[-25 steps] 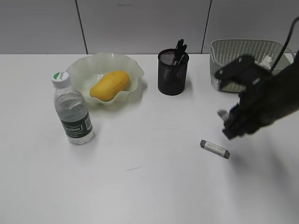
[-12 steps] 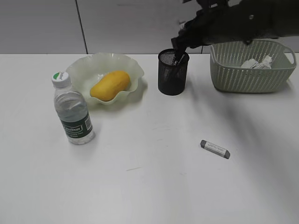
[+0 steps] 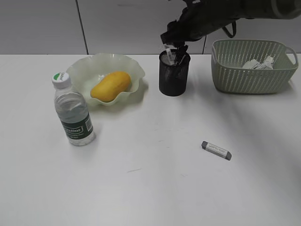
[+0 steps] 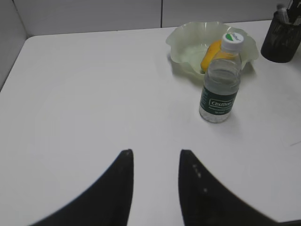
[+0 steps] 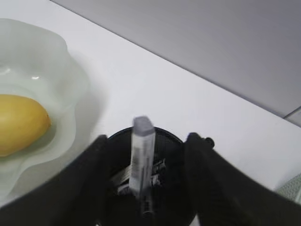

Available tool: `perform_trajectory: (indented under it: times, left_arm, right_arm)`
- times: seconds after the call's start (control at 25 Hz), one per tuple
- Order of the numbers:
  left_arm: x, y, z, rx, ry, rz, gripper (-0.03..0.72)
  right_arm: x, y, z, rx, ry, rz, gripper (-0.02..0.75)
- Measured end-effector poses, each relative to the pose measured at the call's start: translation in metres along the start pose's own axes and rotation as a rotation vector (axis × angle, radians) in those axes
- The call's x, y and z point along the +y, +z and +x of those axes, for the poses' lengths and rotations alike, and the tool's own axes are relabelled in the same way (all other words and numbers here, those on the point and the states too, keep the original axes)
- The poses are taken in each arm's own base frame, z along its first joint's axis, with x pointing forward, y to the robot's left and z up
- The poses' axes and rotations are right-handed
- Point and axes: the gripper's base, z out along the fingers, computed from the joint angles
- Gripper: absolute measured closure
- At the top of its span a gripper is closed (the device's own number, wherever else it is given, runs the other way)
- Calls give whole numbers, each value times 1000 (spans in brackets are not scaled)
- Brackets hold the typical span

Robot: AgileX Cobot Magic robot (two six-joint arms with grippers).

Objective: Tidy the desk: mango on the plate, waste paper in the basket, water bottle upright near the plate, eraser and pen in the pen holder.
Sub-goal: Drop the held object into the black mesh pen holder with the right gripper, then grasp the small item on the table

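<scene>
My right gripper [image 3: 175, 46] hovers just above the black mesh pen holder [image 3: 173, 77]. In the right wrist view its jaws [image 5: 146, 138] are open, and a grey-tipped white pen [image 5: 141, 155] stands free between them inside the pen holder [image 5: 164, 133]. A grey eraser [image 3: 216, 150] lies on the desk at the front right. The mango [image 3: 110, 85] lies in the pale green plate [image 3: 82, 70]. The water bottle [image 3: 73, 110] stands upright left of the plate. The waste paper [image 3: 256, 63] is in the basket [image 3: 251, 77]. My left gripper [image 4: 154, 151] is open and empty over bare desk.
In the left wrist view the bottle [image 4: 221, 80] stands in front of the plate [image 4: 186, 44] and mango [image 4: 210, 54], with the pen holder [image 4: 282, 35] at the far right. The wall runs behind the desk's back edge.
My right arm has swung from above the eraser at the front right up and back to the pen holder. A white pen now shows at the holder's mouth.
</scene>
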Motion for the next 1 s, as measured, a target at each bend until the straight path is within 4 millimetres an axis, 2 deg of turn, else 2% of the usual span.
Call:
perform_trajectory:
  times: [0.04,0.12,0.2,0.32,0.4,0.44,0.48,0.56,0.68,0.76,0.88,1.0]
  left_arm:
    - [0,0,0,0,0,0,444]
    - [0,0,0,0,0,0,444]
    - [0,0,0,0,0,0,444]
    - [0,0,0,0,0,0,445]
    - [0,0,0,0,0,0,446]
    - [0,0,0,0,0,0,445]
    - [0,0,0,0,0,0,445]
    - [0,0,0,0,0,0,445]
    - [0,0,0,0,0,0,445]
    - [0,0,0,0,0,0,445]
    - [0,0,0,0,0,0,445]
    - [0,1,-1,8,1,-1,445]
  right_arm:
    - [1,-1,1,22,1,-8,265]
    - [2,-6,3,79,-2,-27,216]
    - [4,-15,3,138,-7,-47,216]
    - [6,-44,4,220,-29,-67,268]
    - [8,-73,13,276,-40,-76,309]
    - [10,-87,24,312,-38,-81,330]
    - [11,-107,29,322,-33,-78,344]
    - [15,-145,56,368,-4,-64,364]
    - [22,-214,93,376,54,-39,372]
    - [27,-251,119,391,77,-37,375]
    - [34,-299,155,399,105,-36,377]
    - [39,-343,177,313,108,-31,377]
